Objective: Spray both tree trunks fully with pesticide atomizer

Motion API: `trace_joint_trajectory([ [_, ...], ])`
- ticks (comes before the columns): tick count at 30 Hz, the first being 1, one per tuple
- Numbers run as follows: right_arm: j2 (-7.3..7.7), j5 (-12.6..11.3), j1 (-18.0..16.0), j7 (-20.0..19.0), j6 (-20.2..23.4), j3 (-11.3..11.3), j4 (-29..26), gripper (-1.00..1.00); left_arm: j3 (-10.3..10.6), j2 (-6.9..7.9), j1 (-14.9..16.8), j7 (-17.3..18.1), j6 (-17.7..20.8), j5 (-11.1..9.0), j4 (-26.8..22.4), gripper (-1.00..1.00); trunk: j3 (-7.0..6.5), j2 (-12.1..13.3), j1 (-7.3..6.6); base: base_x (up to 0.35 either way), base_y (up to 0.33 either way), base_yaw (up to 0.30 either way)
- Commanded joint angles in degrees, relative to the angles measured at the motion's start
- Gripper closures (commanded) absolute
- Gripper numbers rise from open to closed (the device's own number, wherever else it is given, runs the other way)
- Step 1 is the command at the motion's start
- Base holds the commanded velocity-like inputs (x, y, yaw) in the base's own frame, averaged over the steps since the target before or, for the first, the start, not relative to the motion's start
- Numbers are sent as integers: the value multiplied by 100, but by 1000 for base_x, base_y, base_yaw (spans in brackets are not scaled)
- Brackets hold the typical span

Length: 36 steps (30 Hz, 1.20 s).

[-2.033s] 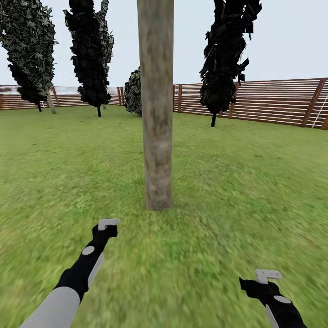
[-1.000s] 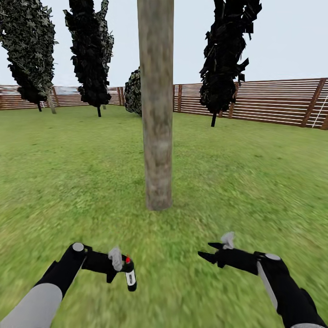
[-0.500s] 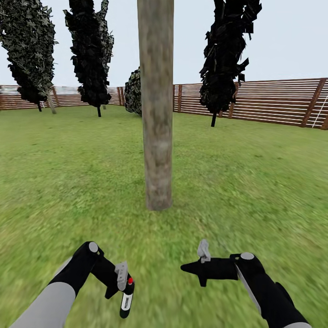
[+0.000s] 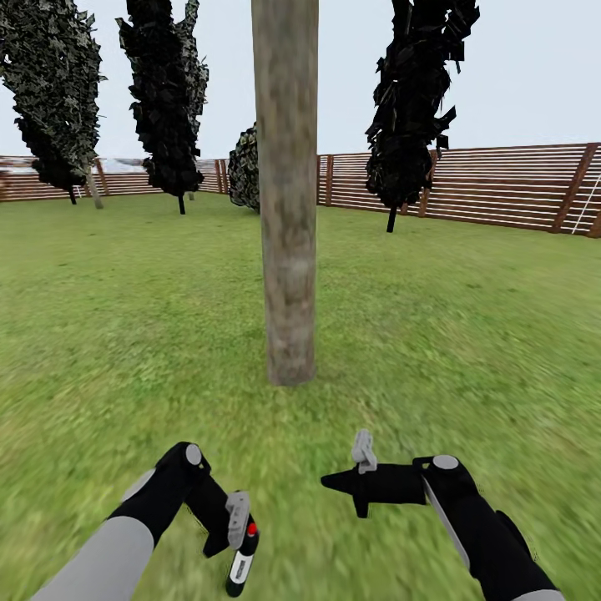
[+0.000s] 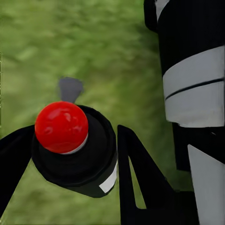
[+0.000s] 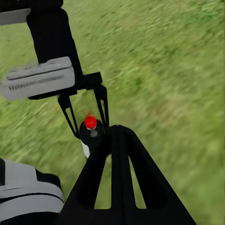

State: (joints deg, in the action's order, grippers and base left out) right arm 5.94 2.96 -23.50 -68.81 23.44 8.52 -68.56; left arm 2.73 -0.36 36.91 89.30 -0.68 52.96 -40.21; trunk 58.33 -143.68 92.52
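Red-capped black atomizer (image 5: 75, 150), mottled round trunk (image 4: 286, 209)

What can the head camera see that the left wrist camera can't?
The head camera sees the tree trunk standing in front of the robot, the dark trees, the wooden fence, the sky, and the right hand. The left wrist camera sees the sprayer close up from above, with its round red top and black body between two dark fingers. Both see the grass, the left hand and the sprayer it holds.
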Motion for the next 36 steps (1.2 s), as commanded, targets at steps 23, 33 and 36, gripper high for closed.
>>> trace_joint_trajectory([
  [23, -40, 3, -14, -1, 0, 26, -110, 100, 17, -421, 325, 33, -2, -38, -241, 100, 0, 0, 0, 0, 0, 0],
  [33, -33, 3, -14, -5, -3, 26, -111, 100, 17, -496, 332, 52, -48, -57, -247, 100, 0, 0, 0, 0, 0, 0],
  [36, -32, 3, -14, -4, -2, 27, -109, 100, 17, -549, 334, 52, -74, -64, -249, 100, 0, 0, 0, 0, 0, 0],
])
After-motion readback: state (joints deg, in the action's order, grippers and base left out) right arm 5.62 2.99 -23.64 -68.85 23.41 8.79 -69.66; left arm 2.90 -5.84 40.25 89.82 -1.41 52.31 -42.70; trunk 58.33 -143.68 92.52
